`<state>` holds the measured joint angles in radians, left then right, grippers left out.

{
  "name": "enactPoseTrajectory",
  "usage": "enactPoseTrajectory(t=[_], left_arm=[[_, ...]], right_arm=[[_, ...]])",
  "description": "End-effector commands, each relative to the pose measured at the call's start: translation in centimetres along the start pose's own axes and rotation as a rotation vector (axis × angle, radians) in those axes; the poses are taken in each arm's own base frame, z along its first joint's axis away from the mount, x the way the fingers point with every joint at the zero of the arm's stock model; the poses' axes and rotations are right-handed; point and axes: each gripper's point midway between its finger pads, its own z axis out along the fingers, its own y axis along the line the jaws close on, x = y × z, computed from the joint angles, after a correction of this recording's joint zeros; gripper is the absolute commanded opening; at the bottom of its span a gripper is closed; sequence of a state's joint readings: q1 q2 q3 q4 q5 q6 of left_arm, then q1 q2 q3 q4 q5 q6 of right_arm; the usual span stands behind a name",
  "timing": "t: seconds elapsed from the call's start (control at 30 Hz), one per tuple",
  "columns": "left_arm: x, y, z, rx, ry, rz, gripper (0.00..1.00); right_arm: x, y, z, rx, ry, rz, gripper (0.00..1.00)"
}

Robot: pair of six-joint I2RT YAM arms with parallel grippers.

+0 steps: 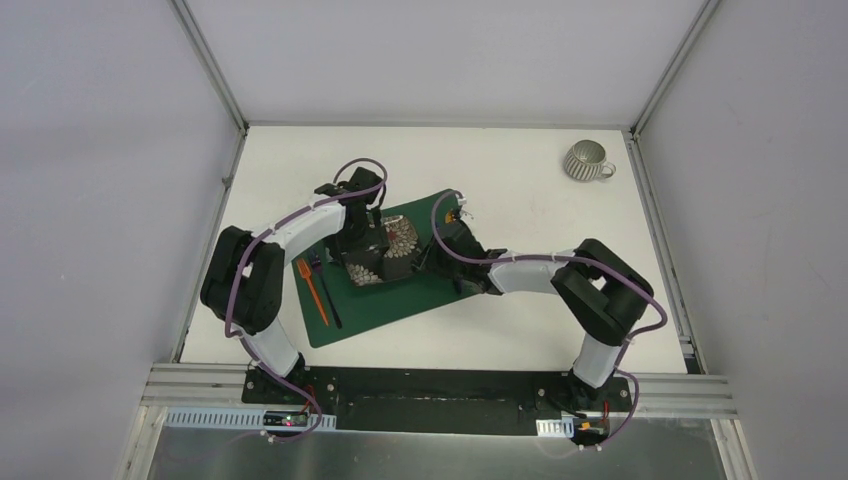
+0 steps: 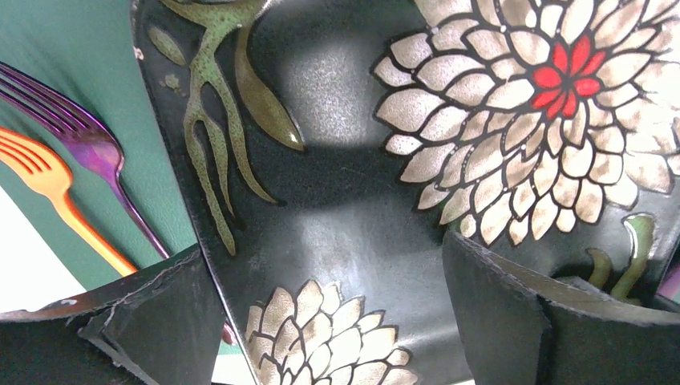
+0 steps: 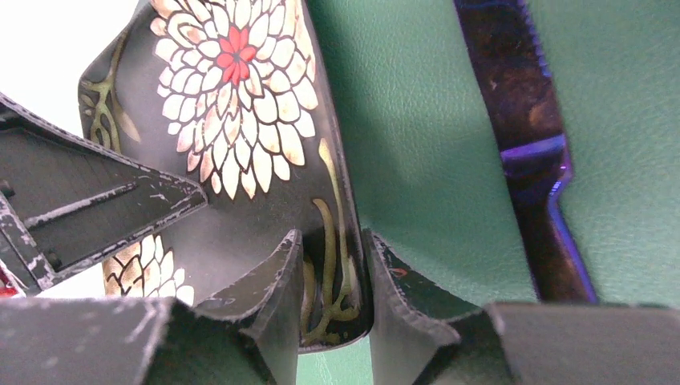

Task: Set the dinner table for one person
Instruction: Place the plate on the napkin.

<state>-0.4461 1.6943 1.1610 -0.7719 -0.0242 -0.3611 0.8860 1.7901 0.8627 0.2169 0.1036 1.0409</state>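
A black plate (image 1: 397, 248) with white and red flowers is held above the dark green placemat (image 1: 400, 305) on the white dinner table (image 1: 520, 200). My left gripper (image 1: 362, 262) hangs over the plate's left part. In the left wrist view the left gripper (image 2: 321, 249) is open, one finger outside the plate (image 2: 345, 208) edge and the other above its face. My right gripper (image 3: 333, 241) is shut on the rim of the plate (image 3: 240, 104), a finger on each side. An orange fork (image 2: 56, 188) and a purple fork (image 2: 88, 144) lie left of the plate.
A dark purple knife (image 3: 529, 152) lies on the placemat (image 3: 417, 144) right of the plate. A ribbed grey mug (image 1: 586, 161) stands at the table's back right corner. Aluminium frame posts edge the table on both sides.
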Motion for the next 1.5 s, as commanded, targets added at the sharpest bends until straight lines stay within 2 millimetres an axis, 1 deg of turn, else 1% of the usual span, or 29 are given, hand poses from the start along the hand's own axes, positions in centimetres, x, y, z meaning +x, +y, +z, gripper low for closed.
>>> enactPoseTrajectory(t=[0.0,0.07,0.1,0.17,0.2,0.27,0.3,0.33,0.4,0.47,0.5,0.57,0.6,0.63,0.73,0.93,1.03,1.13,1.2,1.27,1.4,1.43,1.47], left_arm=[[-2.0,-7.5,-4.7,0.282,-0.095,0.060,0.94],[-2.0,-7.7,-4.7,0.286,-0.093,0.063,0.94],[-2.0,-7.8,-4.6,0.288,-0.092,0.064,0.94],[-2.0,-8.1,-4.7,0.293,-0.091,0.069,0.95],[-2.0,-8.2,-4.8,0.293,-0.092,0.073,0.98],[-2.0,-8.2,-4.8,0.290,-0.093,0.075,0.99],[-1.9,-8.1,-4.7,0.287,-0.093,0.076,0.99],[-2.0,-8.1,-4.7,0.284,-0.094,0.077,0.98],[-1.8,-8.0,-4.5,0.280,-0.089,0.079,0.93],[-1.8,-8.0,-4.4,0.278,-0.086,0.079,0.88],[-1.8,-7.9,-4.3,0.274,-0.084,0.077,0.86],[-1.7,-7.7,-4.2,0.264,-0.084,0.079,0.79],[-1.8,-7.6,-4.2,0.258,-0.087,0.080,0.76],[-1.8,-7.5,-4.2,0.252,-0.088,0.080,0.75],[-2.1,-7.3,-4.4,0.239,-0.095,0.081,0.78],[-2.4,-6.8,-4.9,0.213,-0.103,0.087,0.77],[-2.4,-6.9,-5.2,0.220,-0.104,0.087,0.77],[-2.4,-6.9,-5.3,0.223,-0.102,0.091,0.77],[-2.4,-7.0,-5.5,0.226,-0.102,0.094,0.79],[-2.5,-7.0,-5.7,0.227,-0.104,0.094,0.80],[-2.6,-7.0,-6.0,0.231,-0.112,0.092,0.80],[-2.6,-7.1,-6.0,0.233,-0.111,0.092,0.80],[-2.7,-7.2,-6.0,0.236,-0.110,0.091,0.80]], right_arm=[[-0.4,2.1,-2.6,-0.029,0.056,-0.155,0.20],[-1.8,1.6,-3.2,-0.009,0.043,-0.152,0.36],[-2.5,1.4,-3.4,-0.008,0.039,-0.149,0.38],[-3.8,1.1,-3.8,-0.012,0.021,-0.133,0.40],[-4.4,1.1,-4.0,-0.016,0.014,-0.128,0.41],[-4.4,1.0,-4.2,-0.021,0.050,-0.127,0.41],[-4.3,1.1,-4.2,-0.027,0.058,-0.129,0.39],[-4.2,1.3,-4.1,-0.035,0.069,-0.131,0.37],[-3.5,1.5,-3.6,-0.049,0.093,-0.120,0.33],[-3.0,1.9,-3.2,-0.072,0.100,-0.114,0.27],[-2.7,2.0,-3.0,-0.075,0.105,-0.114,0.26],[-2.0,2.1,-2.7,-0.080,0.120,-0.114,0.24],[-1.7,2.3,-2.5,-0.084,0.126,-0.116,0.24],[-1.3,2.5,-2.4,-0.091,0.139,-0.119,0.25],[-0.2,3.2,-2.1,-0.106,0.169,-0.134,0.27],[2.9,4.4,-1.5,-0.126,0.227,-0.162,0.25],[4.3,4.5,-1.5,-0.129,0.241,-0.166,0.24],[5.1,4.2,-1.8,-0.129,0.251,-0.168,0.24],[5.6,4.0,-2.3,-0.129,0.257,-0.172,0.25],[5.9,3.7,-2.8,-0.128,0.259,-0.175,0.29],[6.2,2.3,-3.4,-0.098,0.253,-0.181,0.62],[6.2,2.0,-3.4,-0.088,0.252,-0.184,0.66],[6.1,1.7,-3.4,-0.081,0.252,-0.186,0.67]])
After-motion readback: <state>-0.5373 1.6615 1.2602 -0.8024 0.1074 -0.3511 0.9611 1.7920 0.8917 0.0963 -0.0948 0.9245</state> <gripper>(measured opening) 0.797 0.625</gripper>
